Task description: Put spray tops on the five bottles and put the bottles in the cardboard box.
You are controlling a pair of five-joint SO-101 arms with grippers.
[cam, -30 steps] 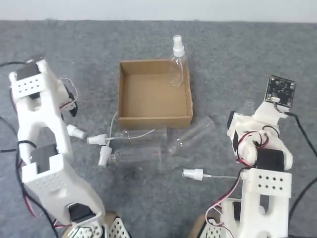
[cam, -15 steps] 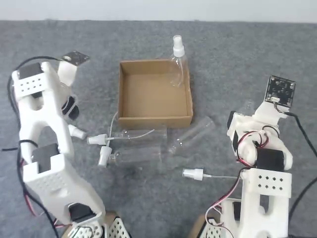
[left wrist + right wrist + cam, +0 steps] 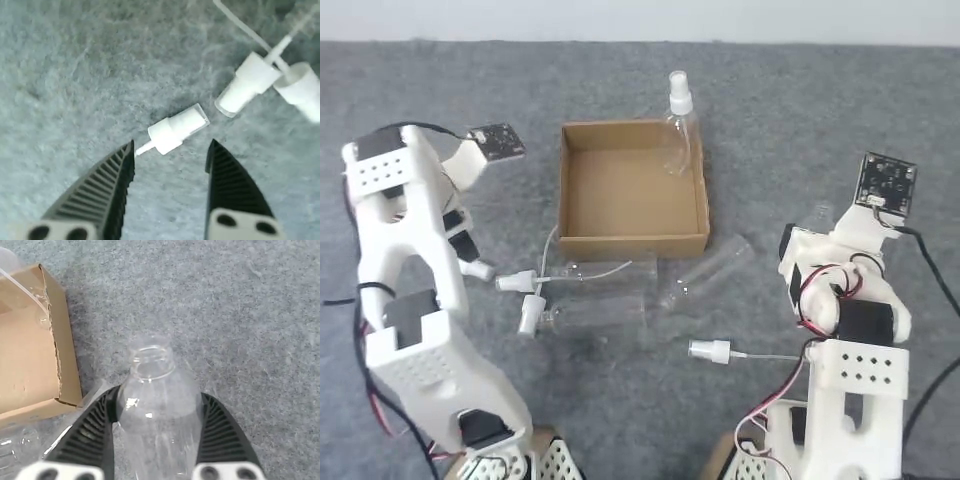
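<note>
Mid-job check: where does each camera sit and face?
High view: fixed above the table, looking down on the cardboard box; left arm and right arm show.
Left wrist view: on the left arm, facing down at a spray top under the open left gripper.
Right wrist view: on the right arm, facing the uncapped bottle in the right gripper.
Shared: the cardboard box, in high and right wrist views.

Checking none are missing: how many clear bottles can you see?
5: one bottle upright in the cardboard box, three lying beside the box's near side, one in the right claw.
</note>
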